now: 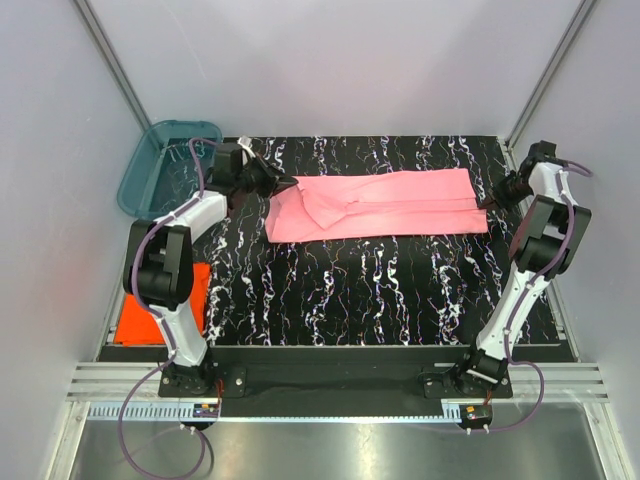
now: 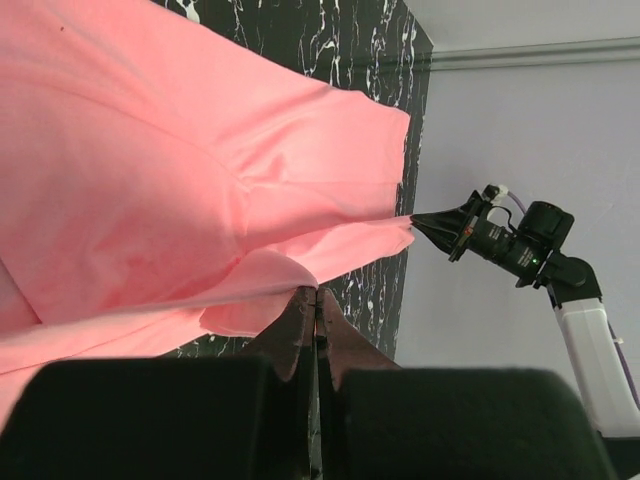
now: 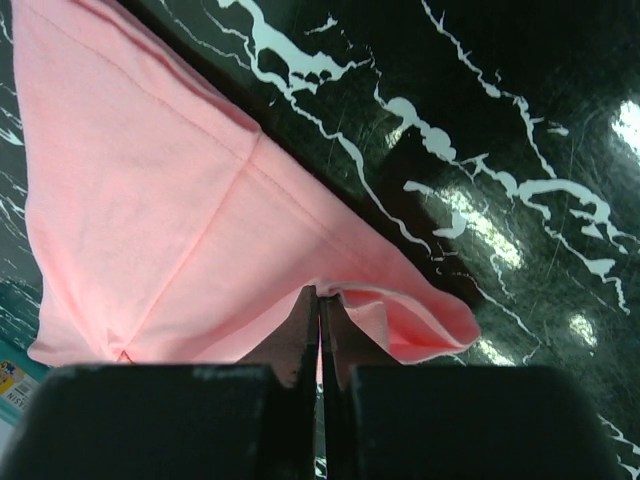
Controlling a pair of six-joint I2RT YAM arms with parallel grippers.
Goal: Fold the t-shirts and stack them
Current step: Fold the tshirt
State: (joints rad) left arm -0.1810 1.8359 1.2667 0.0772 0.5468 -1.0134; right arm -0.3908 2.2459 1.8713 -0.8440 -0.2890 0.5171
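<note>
One teal tub [image 1: 150, 172] sits at the far-left corner of the bench [image 1: 350, 290]. Two t-shirts: the pink t-shirt [image 1: 390, 205] lies stretched across the far side, with the left claw [image 1: 282, 187] and right claw [image 1: 488, 206] each clamped on one end. The orange-red t-shirt [image 1: 140, 320] lies by the near-left edge.

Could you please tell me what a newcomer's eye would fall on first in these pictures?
The pink t-shirt stands out first. It is stretched across the far half of the black marbled table, with the left gripper and the right gripper each pinching one end. Next come the orange-red t-shirt at the near left edge and the teal tub at the far left corner.
</note>
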